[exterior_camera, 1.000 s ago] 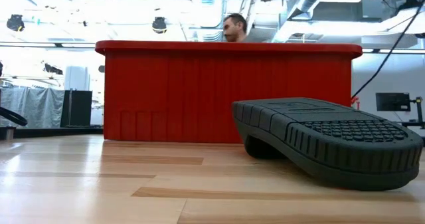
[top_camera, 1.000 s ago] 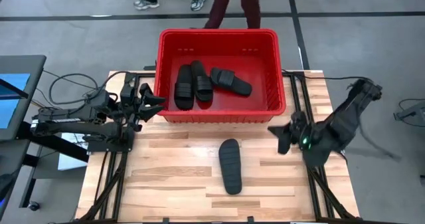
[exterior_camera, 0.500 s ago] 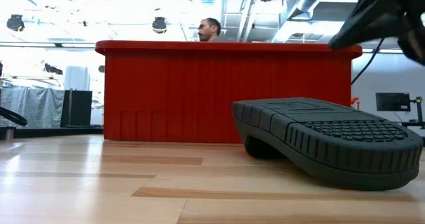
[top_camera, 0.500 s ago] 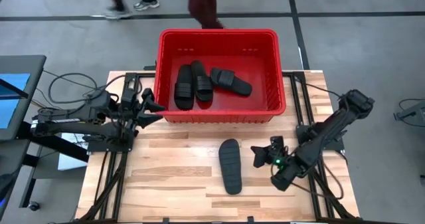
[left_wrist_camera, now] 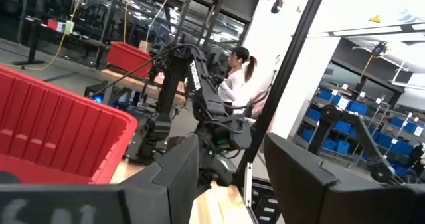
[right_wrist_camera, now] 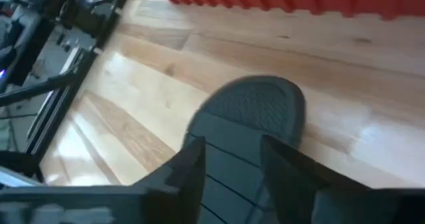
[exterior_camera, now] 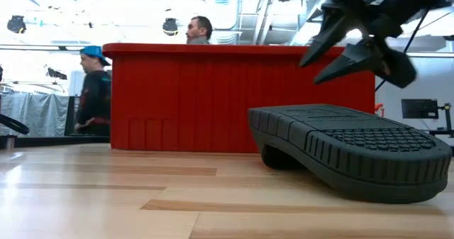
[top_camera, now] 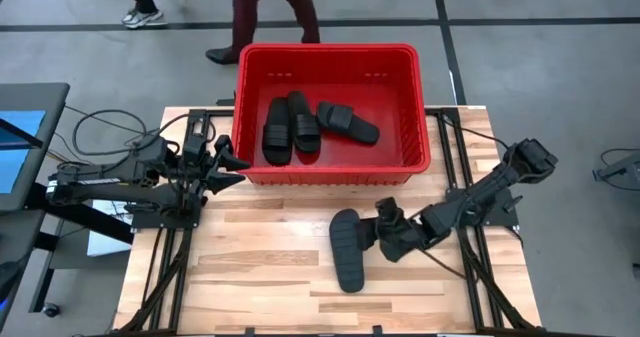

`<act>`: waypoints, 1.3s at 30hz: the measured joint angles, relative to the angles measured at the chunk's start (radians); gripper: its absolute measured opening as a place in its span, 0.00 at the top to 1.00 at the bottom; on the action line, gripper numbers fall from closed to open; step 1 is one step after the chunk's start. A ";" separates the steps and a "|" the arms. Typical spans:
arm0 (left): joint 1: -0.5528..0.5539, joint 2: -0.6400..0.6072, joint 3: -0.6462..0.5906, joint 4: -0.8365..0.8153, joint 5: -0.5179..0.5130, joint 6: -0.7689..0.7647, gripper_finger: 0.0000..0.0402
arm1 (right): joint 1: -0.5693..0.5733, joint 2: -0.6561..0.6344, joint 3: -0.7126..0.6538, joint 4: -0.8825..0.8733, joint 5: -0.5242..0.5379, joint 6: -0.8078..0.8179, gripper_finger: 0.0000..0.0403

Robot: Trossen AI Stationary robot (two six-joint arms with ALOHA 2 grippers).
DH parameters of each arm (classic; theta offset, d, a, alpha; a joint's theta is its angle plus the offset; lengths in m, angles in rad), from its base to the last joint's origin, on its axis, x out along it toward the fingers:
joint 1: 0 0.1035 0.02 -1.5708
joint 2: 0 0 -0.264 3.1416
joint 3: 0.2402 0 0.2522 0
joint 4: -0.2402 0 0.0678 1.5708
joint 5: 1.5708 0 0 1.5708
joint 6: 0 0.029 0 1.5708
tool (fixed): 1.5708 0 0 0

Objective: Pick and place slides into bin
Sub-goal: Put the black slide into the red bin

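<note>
Approach step in hand: right gripper [top_camera: 372, 239], jaws parted and holding nothing, hangs just beside the sole-up last slide [top_camera: 347, 250] on the table [top_camera: 250, 267] before the bin [top_camera: 330, 172]; next, descend, straddle it, close

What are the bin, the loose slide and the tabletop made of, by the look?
Bin: looks like moulded plastic, glossy red, with ribbed walls and a rolled rim.
Loose slide: probably rubber or foam, matte black; the low view shows a finely patterned tread and a thick sole lying face up.
Tabletop: wood, apparently butcher block of pale and tan strips joined together, with a light sheen.
</note>
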 joint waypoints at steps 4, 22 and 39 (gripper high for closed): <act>0.000 0.000 0.000 0.000 0.012 0.000 0.60 | -0.041 -0.008 0.000 0.024 -0.071 -0.062 0.55; 0.000 0.000 0.000 -0.042 0.018 -0.024 0.60 | -0.130 0.000 0.000 -0.070 -0.207 -0.127 0.38; 0.000 0.000 0.000 -0.041 0.017 -0.024 0.60 | -0.203 0.002 0.000 -0.036 -0.344 -0.243 0.38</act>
